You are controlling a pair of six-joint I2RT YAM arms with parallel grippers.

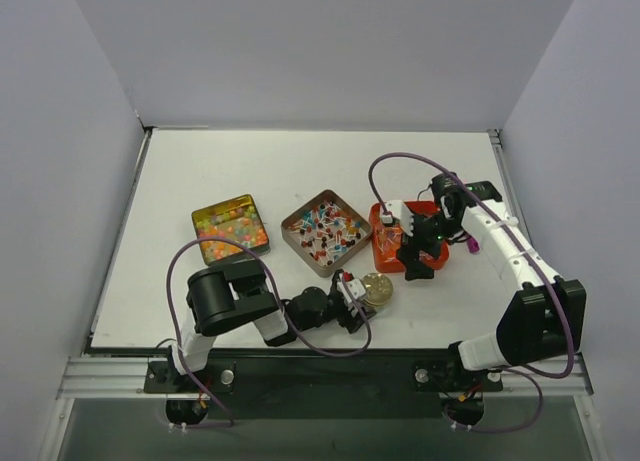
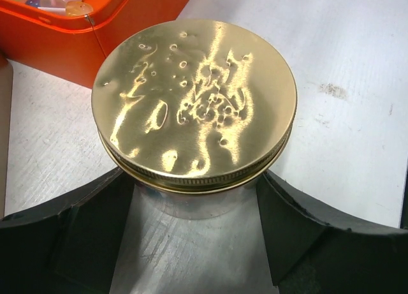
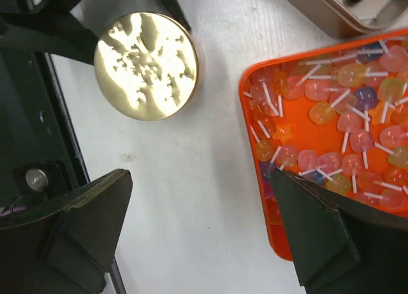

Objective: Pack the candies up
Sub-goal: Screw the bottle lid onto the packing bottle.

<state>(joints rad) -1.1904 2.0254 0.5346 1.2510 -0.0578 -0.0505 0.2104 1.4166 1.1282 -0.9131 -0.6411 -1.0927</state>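
The candies lie in three containers: round beads in a gold tin (image 1: pixel 230 228), twist-wrapped pieces in a square silver tin (image 1: pixel 325 231), and small stick sweets in an orange tray (image 3: pixel 299 125). A jar with a round gold lid (image 2: pixel 194 96) stands on the table near the front edge. My left gripper (image 2: pixel 194 179) reaches in low from the left, and its fingers press both sides of the jar just under the lid. My right gripper (image 3: pixel 201 179) hangs open and empty above bare table between the lid (image 3: pixel 146 64) and the orange tray's edge, its right finger over the tray's corner.
The orange tray (image 2: pixel 76 51) sits right behind the jar (image 1: pixel 377 288). A small purple piece (image 1: pixel 471 246) lies right of the tray. The silver tin's corner (image 3: pixel 319 13) is just left of the tray. White walls close in the table on three sides.
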